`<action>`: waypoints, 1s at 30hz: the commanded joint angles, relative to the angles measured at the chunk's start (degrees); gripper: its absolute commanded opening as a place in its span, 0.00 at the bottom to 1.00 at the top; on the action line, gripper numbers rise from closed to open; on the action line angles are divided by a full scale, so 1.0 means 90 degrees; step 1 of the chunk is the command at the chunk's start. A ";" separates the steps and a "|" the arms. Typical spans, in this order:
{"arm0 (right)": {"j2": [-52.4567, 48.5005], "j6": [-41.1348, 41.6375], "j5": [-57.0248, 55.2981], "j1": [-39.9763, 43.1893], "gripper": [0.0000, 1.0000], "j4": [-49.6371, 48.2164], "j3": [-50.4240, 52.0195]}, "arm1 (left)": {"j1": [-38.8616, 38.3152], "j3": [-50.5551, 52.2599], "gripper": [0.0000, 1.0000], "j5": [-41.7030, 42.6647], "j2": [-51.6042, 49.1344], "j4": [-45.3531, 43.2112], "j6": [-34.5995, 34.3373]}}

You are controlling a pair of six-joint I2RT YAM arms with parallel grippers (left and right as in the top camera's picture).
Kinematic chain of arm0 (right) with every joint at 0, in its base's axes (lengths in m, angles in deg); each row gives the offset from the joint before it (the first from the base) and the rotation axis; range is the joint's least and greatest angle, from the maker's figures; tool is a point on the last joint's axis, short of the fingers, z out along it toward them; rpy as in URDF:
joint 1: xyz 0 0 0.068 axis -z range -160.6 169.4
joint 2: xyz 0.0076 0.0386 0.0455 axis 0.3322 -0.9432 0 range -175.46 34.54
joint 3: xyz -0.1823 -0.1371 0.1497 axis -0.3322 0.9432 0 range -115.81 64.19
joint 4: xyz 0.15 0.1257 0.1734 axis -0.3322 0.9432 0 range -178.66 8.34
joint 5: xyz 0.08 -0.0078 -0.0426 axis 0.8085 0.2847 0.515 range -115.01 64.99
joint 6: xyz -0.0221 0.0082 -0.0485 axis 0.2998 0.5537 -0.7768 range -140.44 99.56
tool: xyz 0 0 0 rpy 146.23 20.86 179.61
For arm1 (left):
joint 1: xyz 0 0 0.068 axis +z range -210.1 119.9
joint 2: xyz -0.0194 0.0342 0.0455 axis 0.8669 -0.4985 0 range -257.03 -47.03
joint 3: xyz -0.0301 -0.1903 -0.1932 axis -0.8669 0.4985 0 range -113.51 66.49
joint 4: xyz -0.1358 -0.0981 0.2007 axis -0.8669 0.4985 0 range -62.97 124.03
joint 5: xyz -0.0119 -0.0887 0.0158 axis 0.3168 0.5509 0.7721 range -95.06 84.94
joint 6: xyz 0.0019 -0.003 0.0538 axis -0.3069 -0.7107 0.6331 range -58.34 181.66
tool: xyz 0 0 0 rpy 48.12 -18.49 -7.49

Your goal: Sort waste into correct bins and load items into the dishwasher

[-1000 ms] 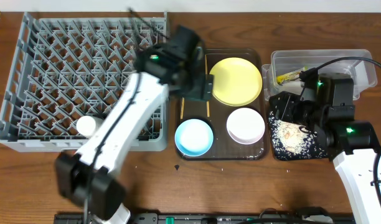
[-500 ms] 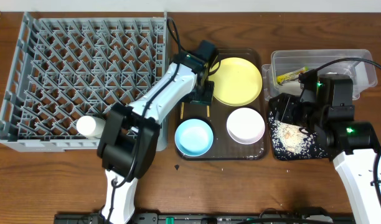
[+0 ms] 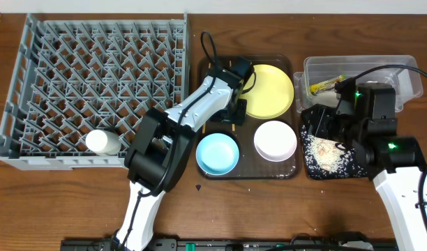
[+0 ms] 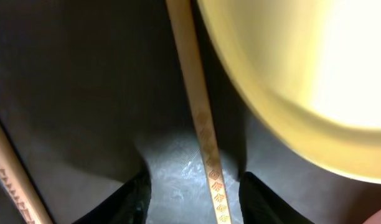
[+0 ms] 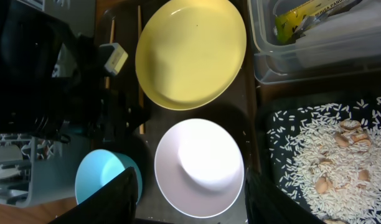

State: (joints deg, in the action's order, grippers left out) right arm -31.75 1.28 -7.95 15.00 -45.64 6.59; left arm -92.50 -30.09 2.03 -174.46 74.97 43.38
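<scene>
My left gripper (image 3: 231, 111) is low over the brown serving tray (image 3: 248, 173). Its jaws are open and straddle one wooden chopstick (image 4: 200, 112) without touching it. A second chopstick (image 4: 10, 168) lies to the left, and the yellow plate (image 4: 321, 74) is close on the right. The light blue bowl (image 3: 218, 153) and white bowl (image 3: 275, 139) sit at the tray's front. A white cup (image 3: 100, 142) lies in the grey dish rack (image 3: 95, 77). My right gripper (image 5: 190, 193) hangs open and empty, high up near the white bowl (image 5: 200, 168).
At the back right, the clear tub (image 3: 402, 70) holds a yellow-green wrapper (image 3: 324, 86). In front of it, the black tray (image 3: 308, 164) holds rice scraps (image 5: 327, 162). My right arm (image 3: 381, 132) reaches over both bins. Bare wooden table runs along the front.
My left arm has dropped down over the chopstick, with its jaws narrowing. The right arm has not moved.
</scene>
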 commanded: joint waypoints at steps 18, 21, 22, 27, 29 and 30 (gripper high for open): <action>-0.0017 0.0036 0.0039 0.0039 0.53 0.0012 -0.0087 | 0.0148 -0.0153 0.08 -0.0576 0.0464 0.0138 -0.0104; -0.0017 0.0034 0.0039 0.0041 0.54 0.0010 -0.0087 | 0.0287 -0.0172 0.08 -0.0576 0.1052 0.0141 -0.0104; -0.0017 0.0034 0.0039 0.0041 0.54 0.0010 -0.0087 | 0.0393 -0.0172 0.08 -0.0576 0.1494 0.0165 -0.0104; -0.0017 0.0034 0.0039 0.0041 0.54 0.0012 -0.0087 | 0.0755 -0.0172 0.08 -0.0595 0.2460 0.0527 -0.0097; -0.0017 0.0034 0.0036 0.0041 0.54 0.0010 -0.0087 | 0.0959 -0.0172 0.08 -0.0857 0.2667 0.0843 -0.0100; -0.0017 0.0034 0.0036 0.0041 0.54 0.0010 -0.0087 | 0.1054 -0.0170 0.08 -0.1044 0.2696 0.1001 -0.0097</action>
State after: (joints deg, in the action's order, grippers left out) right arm -31.79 1.28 -7.95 15.00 -45.61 6.59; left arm -85.57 -31.18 -2.91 -151.56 81.00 42.31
